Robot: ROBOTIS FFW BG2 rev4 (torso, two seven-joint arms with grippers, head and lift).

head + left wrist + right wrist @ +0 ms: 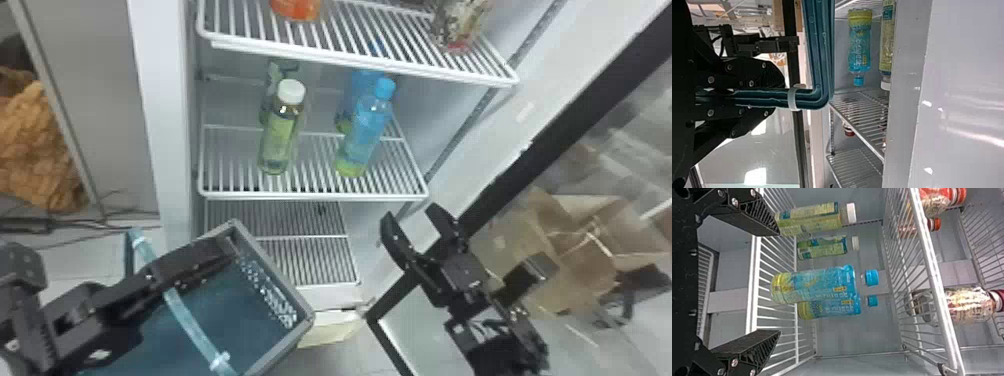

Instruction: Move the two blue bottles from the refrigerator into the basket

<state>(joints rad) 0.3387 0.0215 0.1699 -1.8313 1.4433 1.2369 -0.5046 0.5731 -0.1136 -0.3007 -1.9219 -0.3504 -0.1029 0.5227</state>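
Observation:
The front blue bottle (362, 135) (813, 284) stands on the middle refrigerator shelf, partly hiding the second blue bottle (348, 102) (830, 308) behind it. Below and to the right of them, outside that shelf's front edge, is my right gripper (411, 214). In the right wrist view the right gripper (778, 282) is open, its fingers apart on either side of the front bottle's line, not touching it. My left gripper (225, 245) is at the teal basket (312, 320); in the left wrist view the left gripper (779, 94) is shut on the teal basket (820, 51).
White-capped green bottles (282, 132) stand left of the blue ones. The upper shelf (360, 62) carries other drinks above them. The open refrigerator door's dark frame (565, 115) slants along the right, with cardboard boxes (575, 245) beyond it.

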